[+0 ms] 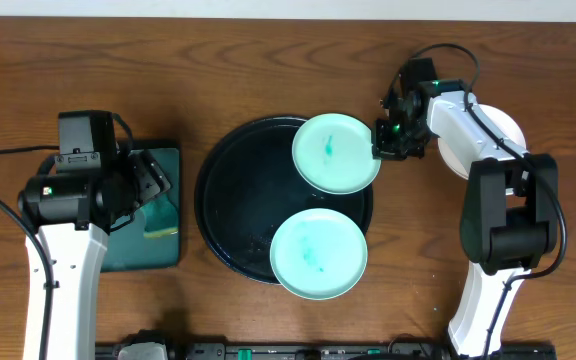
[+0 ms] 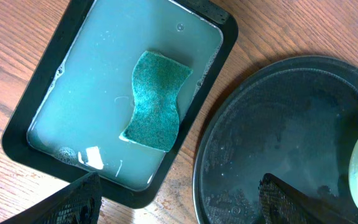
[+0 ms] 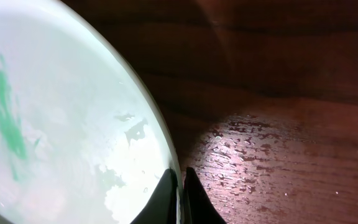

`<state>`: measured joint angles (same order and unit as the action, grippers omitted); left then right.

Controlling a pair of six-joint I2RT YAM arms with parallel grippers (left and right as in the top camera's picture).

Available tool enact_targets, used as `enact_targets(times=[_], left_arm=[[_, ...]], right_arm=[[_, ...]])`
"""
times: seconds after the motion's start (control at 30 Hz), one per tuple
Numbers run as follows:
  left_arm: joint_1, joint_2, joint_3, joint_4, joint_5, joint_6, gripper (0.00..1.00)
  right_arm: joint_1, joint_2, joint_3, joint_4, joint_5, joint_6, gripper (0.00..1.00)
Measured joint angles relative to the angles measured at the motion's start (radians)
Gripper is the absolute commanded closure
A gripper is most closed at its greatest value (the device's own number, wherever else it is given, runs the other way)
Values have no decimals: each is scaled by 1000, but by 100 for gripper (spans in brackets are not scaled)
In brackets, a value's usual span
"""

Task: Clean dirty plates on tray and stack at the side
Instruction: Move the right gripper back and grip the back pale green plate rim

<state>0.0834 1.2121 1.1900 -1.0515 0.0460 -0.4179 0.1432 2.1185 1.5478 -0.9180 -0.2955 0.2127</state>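
The large round black tray [image 1: 230,205] lies at the table's centre and also shows in the left wrist view [image 2: 278,130]. Two pale mint plates with teal smears are over it: one [image 1: 334,152] at the upper right, one [image 1: 318,254] at the lower right. My right gripper [image 1: 382,140] is shut on the right rim of the upper mint plate [image 3: 55,124], its fingers [image 3: 180,186] pinching the edge. A white plate [image 1: 503,125] lies under the right arm, mostly hidden. My left gripper [image 2: 179,202] is open and empty above the gap between the rectangular tray and the black tray.
A smaller dark rectangular tray [image 2: 73,37] holding teal water and a green sponge [image 2: 155,99] sits at the left [image 1: 158,250]. The wood beside the held plate is wet [image 3: 260,155]. Both arm bases stand at the front edge.
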Motion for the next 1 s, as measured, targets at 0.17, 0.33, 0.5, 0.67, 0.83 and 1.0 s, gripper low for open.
enact_targets(times=[0.17, 0.33, 0.5, 0.67, 0.83, 1.0], left_arm=[[0, 0, 0, 0, 0, 0, 19], [0, 0, 0, 0, 0, 0, 19], [0, 0, 0, 0, 0, 0, 19], [0, 0, 0, -3, 0, 0, 19], [0, 0, 0, -9, -18, 0, 21], [0, 17, 0, -16, -53, 2, 33]], right_arm=[[0, -1, 0, -1, -11, -2, 98], [22, -16, 0, -3, -21, -12, 98], [101, -33, -1, -2, -33, -11, 99], [189, -34, -2, 53, -48, 5, 99], [230, -34, -3, 95, -39, 56, 99], [239, -14, -3, 94, -34, 77, 99]])
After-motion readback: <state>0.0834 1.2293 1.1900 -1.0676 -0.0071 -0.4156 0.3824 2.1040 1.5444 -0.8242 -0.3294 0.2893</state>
